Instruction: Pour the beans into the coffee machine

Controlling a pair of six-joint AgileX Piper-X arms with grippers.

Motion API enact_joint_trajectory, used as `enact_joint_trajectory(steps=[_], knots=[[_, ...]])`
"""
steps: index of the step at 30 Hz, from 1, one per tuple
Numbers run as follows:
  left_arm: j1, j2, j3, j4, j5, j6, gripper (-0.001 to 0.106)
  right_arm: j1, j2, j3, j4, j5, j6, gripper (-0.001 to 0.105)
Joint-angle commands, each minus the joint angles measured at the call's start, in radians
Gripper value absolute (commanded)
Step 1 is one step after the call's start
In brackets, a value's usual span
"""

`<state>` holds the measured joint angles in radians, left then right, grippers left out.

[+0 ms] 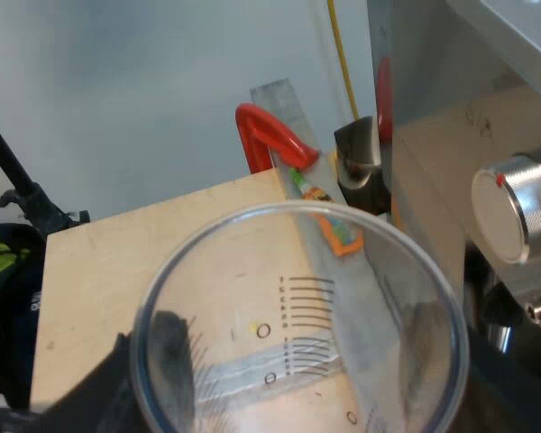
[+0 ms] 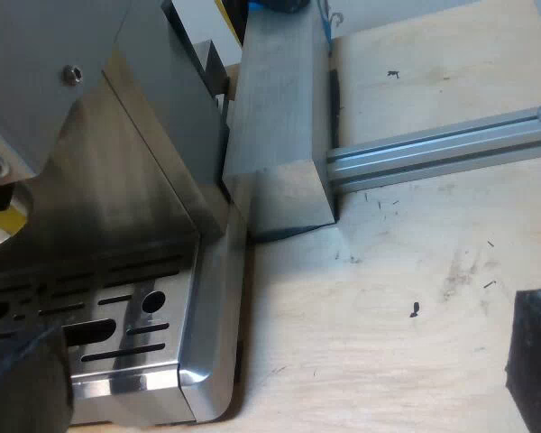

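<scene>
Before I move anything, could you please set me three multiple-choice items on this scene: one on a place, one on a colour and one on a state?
1. Where is the measuring glass?
A. Between the left gripper's fingers
B. In the bean hopper
C. Inside a mug

2. What colour is the clamp at the wooden table's edge?
A. Blue
B. Red
C. Green

3. How is the right gripper?
A. Shut on a mug
B. Shut on a tamper
C. Open, holding nothing

Answers:
1 A: dark fingers show through the glass on both its sides.
2 B: the clamp's curved jaw is plainly red.
3 C: its fingers stand wide apart over bare wood beside the espresso machine.
</scene>
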<state>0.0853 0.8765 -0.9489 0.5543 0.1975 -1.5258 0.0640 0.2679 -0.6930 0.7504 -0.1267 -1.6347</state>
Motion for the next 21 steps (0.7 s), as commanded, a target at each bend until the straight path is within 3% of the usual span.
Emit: enact_joint_trajectory(steps=[1,7,8,15,18,21], knots=[[0.023,-0.032,0.061,-0.053,0.024,-0.050,0.031,0.000,-0.004,-0.014,-0.005,-0.012,0.001,0.104],[0.097,-0.077,0.189,-0.127,0.067,-0.092,0.031,0.000,-0.004,-0.014,-0.005,-0.012,0.001,0.104],[0.116,-0.092,0.241,-0.179,0.068,-0.112,0.031,0.000,-0.004,-0.014,-0.005,-0.012,0.001,0.104],[0.116,-0.113,0.392,-0.307,0.069,-0.115,0.031,0.000,-0.004,-0.014,-0.005,-0.012,0.001,0.104],[0.116,-0.113,0.415,-0.337,0.069,-0.115,0.031,0.000,-0.004,-0.014,0.000,-0.012,0.001,0.104],[0.116,-0.113,0.500,-0.461,0.069,-0.115,0.031,0.000,-0.004,-0.014,0.008,-0.012,0.001,0.104]])
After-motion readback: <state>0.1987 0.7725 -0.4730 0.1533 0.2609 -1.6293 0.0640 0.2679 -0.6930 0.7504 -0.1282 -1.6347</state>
